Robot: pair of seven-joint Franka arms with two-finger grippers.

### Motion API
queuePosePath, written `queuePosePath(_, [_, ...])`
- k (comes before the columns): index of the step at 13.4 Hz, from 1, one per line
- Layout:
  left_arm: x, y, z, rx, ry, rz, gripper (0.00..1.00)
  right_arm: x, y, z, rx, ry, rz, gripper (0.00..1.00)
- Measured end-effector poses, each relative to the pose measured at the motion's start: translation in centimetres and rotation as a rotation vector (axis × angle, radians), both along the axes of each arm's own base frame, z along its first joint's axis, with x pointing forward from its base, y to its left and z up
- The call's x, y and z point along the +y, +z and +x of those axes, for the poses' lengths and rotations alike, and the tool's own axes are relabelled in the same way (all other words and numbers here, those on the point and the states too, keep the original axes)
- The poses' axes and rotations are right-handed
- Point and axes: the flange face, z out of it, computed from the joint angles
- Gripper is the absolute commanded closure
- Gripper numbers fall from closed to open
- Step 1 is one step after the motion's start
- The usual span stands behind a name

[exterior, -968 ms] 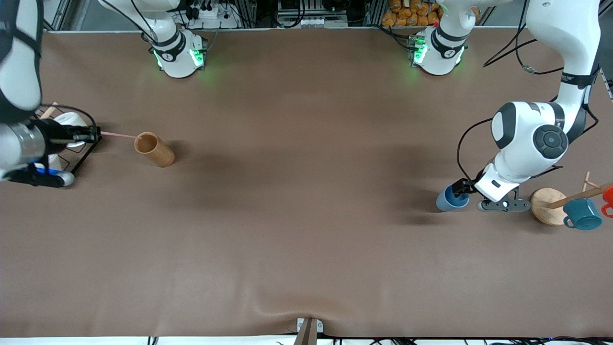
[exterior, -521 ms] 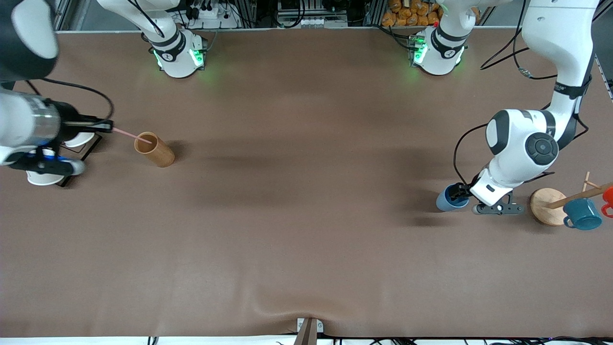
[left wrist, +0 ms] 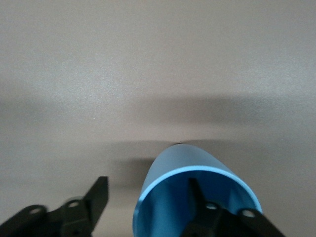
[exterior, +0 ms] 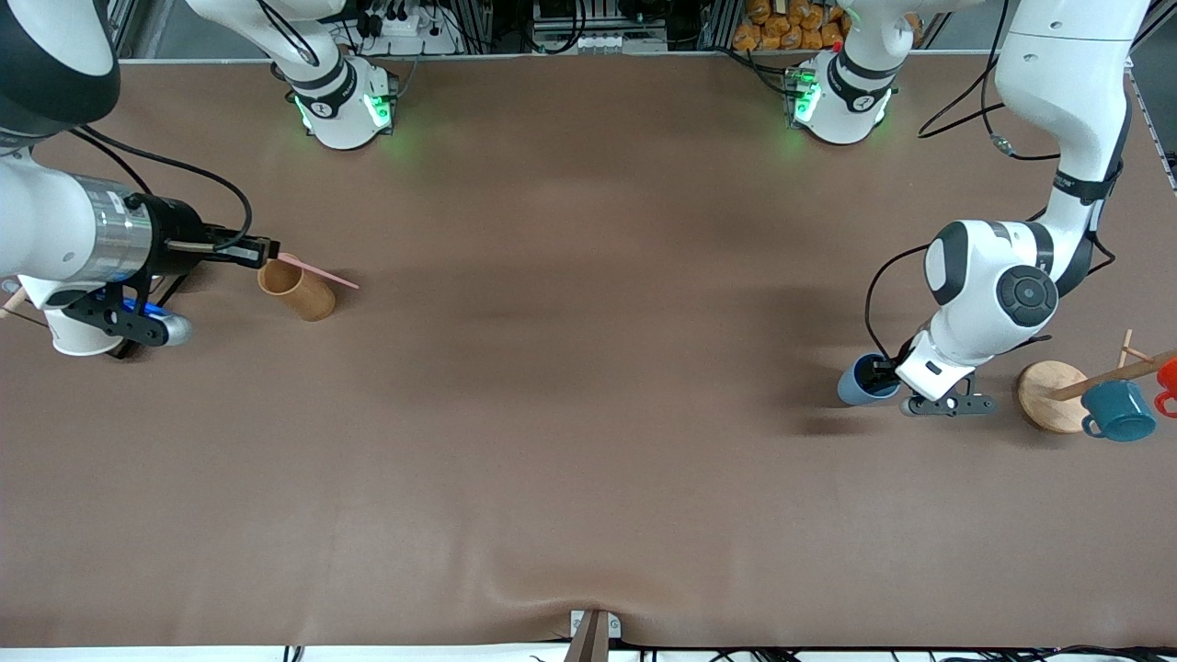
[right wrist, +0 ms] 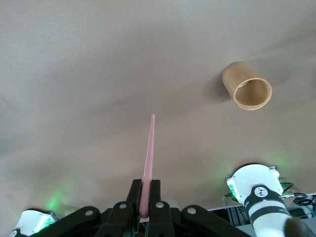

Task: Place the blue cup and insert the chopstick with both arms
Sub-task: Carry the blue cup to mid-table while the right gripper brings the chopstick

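Right gripper point(exterior: 267, 250) over wooden cylinder point(exterior: 296, 289), clamping chopstick point(exterior: 317, 270); left gripper point(exterior: 885, 377) straddles blue cup point(exterior: 862, 382) wall, grip unclear.

The blue cup point(exterior: 864, 381) is standing on the table point(exterior: 588, 414) at about 4 o'clock, toward the left arm's end. The left gripper point(exterior: 885, 371) is straddling its wall, one finger inside and one outside, apart from it. A wooden base point(exterior: 1044, 395) is sitting at the cup's 3 o'clock. At 9 o'clock, the right gripper point(exterior: 267, 250) is pinching the chopstick point(exterior: 317, 270) over the wooden cylinder point(exterior: 299, 291).
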Motion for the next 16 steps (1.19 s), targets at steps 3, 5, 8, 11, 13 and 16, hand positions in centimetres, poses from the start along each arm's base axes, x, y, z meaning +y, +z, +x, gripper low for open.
queuePosePath(3, [-0.1,0.0,0.1,-0.002,-0.001,-0.001,1.00,1.4,0.0,-0.2,0.006,-0.027,-0.014,1.00])
queuePosePath(5, [-0.5,1.0,0.7,-0.024,-0.007,-0.004,1.00,1.9,0.0,-0.2,0.006,-0.048,-0.020,1.00])
queuePosePath(8, [-4.8,3.5,1.2,-0.061,-0.071,-0.032,1.00,3.4,0.1,-0.3,0.004,-0.090,-0.036,1.00])
queuePosePath(11, [-11.7,5.5,0.6,-0.023,-0.152,-0.066,1.00,4.3,-0.2,-0.4,0.004,-0.102,-0.043,1.00])
queuePosePath(13, [-17.0,6.0,-0.8,0.009,-0.131,-0.081,1.00,4.3,-0.5,-0.3,-0.004,-0.112,-0.042,1.00])
queuePosePath(16, [-25.7,5.0,-4.1,0.046,-0.033,-0.090,1.00,5.0,-0.9,-0.6,0.003,-0.175,-0.027,1.00])
